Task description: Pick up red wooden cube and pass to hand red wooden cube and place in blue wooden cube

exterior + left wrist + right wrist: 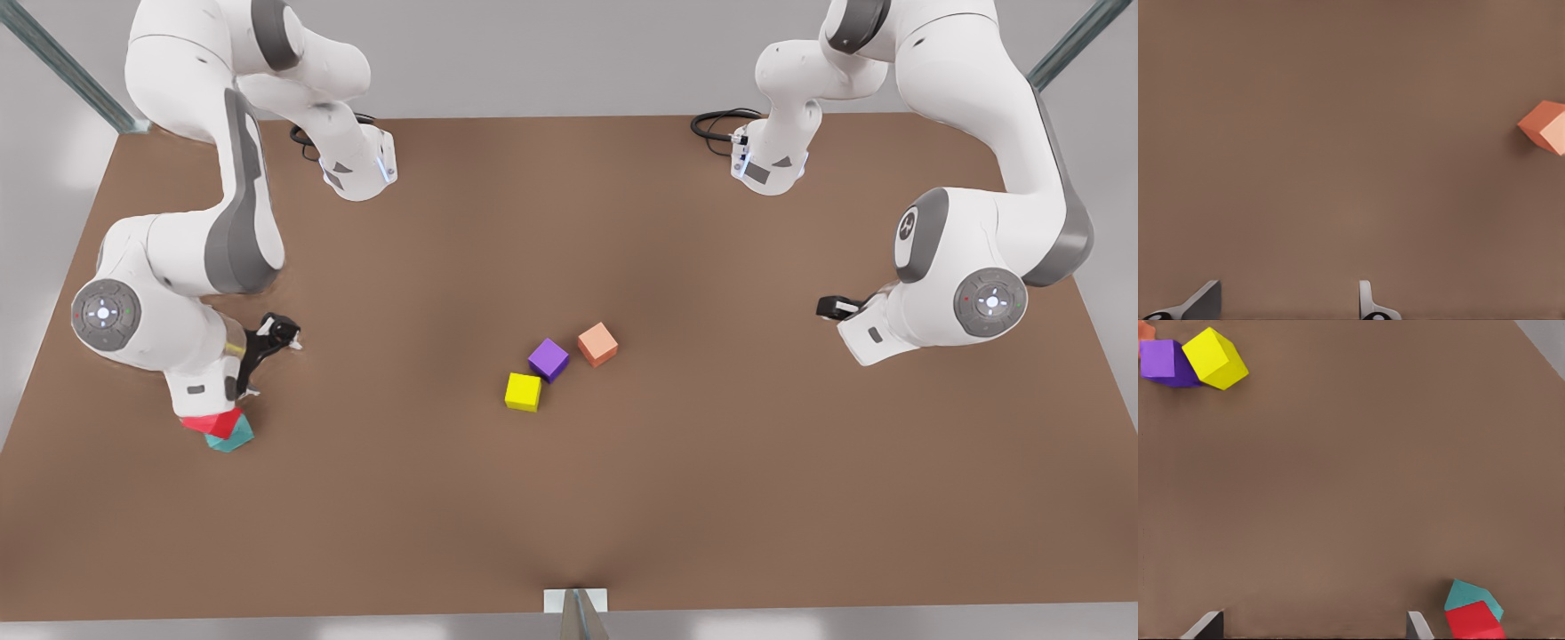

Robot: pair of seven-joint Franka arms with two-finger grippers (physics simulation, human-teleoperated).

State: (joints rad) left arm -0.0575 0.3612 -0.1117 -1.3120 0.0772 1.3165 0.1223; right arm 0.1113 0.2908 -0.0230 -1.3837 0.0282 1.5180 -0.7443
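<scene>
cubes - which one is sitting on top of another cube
The red wooden cube: it rests on the blue wooden cube, while the yellow, purple and salmon ones sit on the table.

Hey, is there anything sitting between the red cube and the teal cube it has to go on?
Nothing visible does: the red cube already lies against the teal cube, on top of it. The right claw, open, hovers right beside them. The left claw waits open across the table.

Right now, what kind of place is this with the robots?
Probably a pretend robot test bench inside a computer simulation: a bare brown table, two white arms bolted to it, and little toy blocks like the yellow cube and purple cube.
</scene>
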